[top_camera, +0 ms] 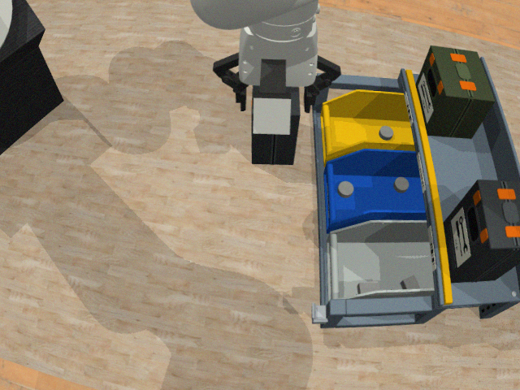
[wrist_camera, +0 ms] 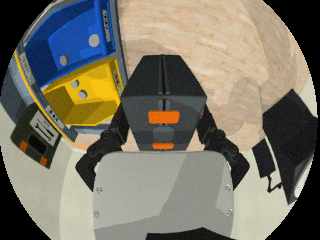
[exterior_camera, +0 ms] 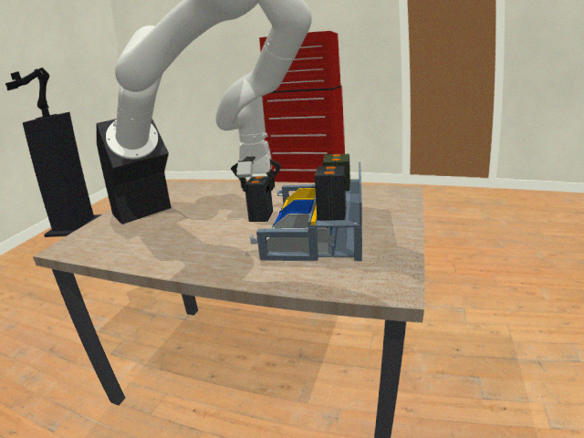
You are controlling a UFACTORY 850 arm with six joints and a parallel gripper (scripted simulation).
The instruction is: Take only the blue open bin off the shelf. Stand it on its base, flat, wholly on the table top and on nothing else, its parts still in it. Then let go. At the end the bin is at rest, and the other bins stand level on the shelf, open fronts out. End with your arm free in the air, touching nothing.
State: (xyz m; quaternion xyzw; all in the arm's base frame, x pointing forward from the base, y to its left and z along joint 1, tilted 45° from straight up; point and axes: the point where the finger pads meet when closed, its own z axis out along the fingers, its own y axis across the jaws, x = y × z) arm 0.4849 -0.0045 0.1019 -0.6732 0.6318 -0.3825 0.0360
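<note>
Open hand point(top_camera: 273, 106) point(exterior_camera: 258, 181) point(wrist_camera: 162, 109): dark case point(top_camera: 275, 145) point(exterior_camera: 258, 203) point(wrist_camera: 162, 117) stands between its fingers, blocking closure.
Blue bin point(top_camera: 378, 195) point(exterior_camera: 297, 207) point(wrist_camera: 75, 42): open above; yellow bin point(top_camera: 365, 130) point(exterior_camera: 297, 193) point(wrist_camera: 92, 95) and grey bin point(top_camera: 361, 260) point(exterior_camera: 295, 221) crowd its sides.
Yellow rail point(top_camera: 430, 188) point(exterior_camera: 313, 216) point(wrist_camera: 37, 102): bars the far end.

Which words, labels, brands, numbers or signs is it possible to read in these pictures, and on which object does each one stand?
No text can be read with certainty.
Dark grey case on the shelf: a pale label with a wrench sign; no legible words.
Green case: a pale label with tool signs, too small to name surely.
Shelf edge strip: small dark-and-white labels, too blurred to read.
</note>
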